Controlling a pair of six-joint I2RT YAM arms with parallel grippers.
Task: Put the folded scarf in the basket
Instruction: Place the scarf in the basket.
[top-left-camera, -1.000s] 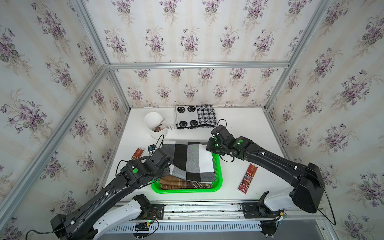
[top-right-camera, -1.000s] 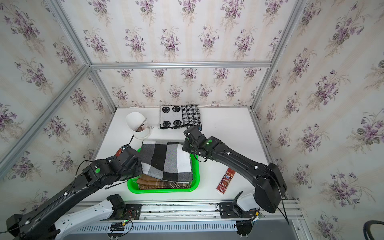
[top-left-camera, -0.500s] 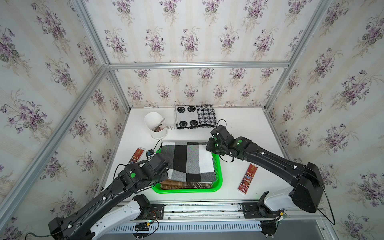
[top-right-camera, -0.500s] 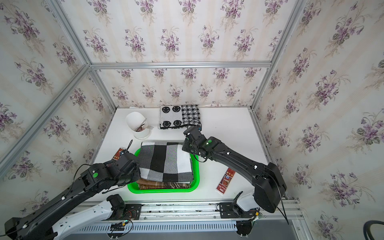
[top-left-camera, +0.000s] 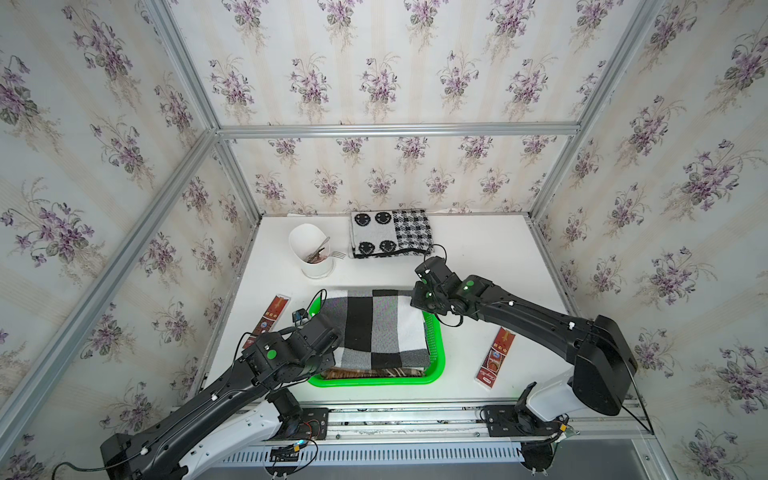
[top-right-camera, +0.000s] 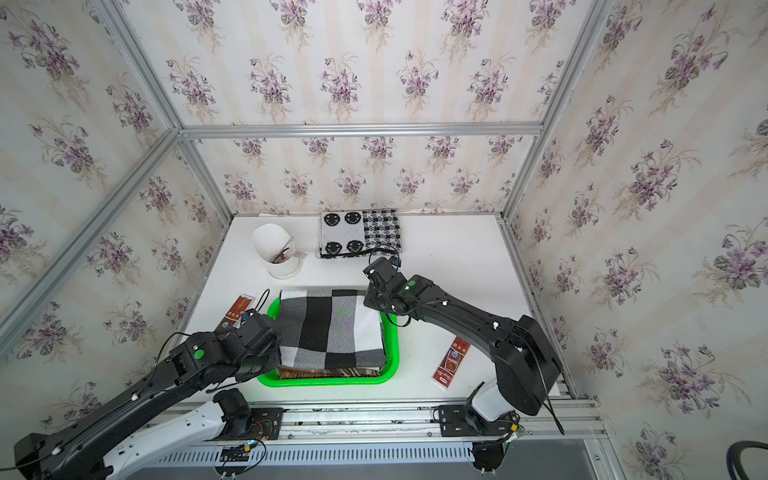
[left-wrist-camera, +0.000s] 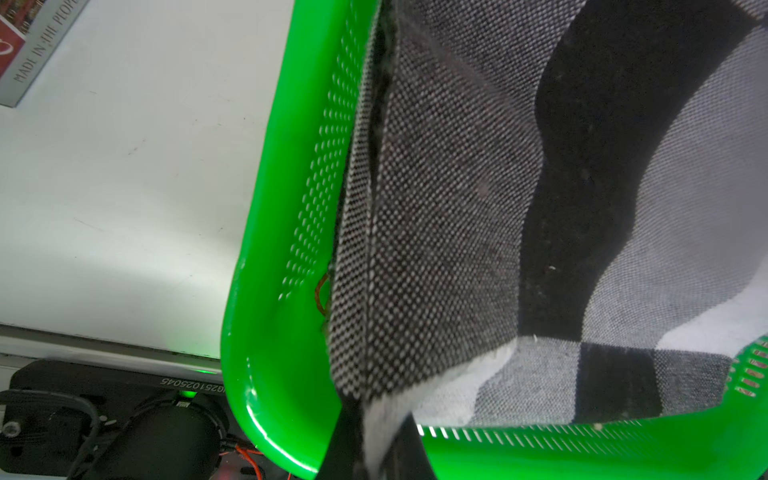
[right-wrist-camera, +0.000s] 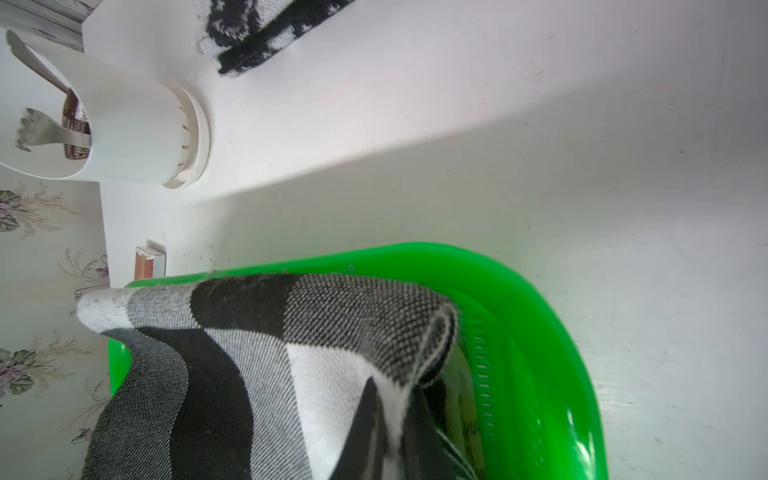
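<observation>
Checked scarf sits over the green basket, on top of a brown folded cloth already inside. Its far edge is approx over the far rim. My left gripper is clamped on the near corner and my right gripper on the far opposite corner. The diagonal hold lets the fold sag in waves but keeps it square w/ the walls. Prob almost placed, letting go is next. Far edge may hang out.
</observation>
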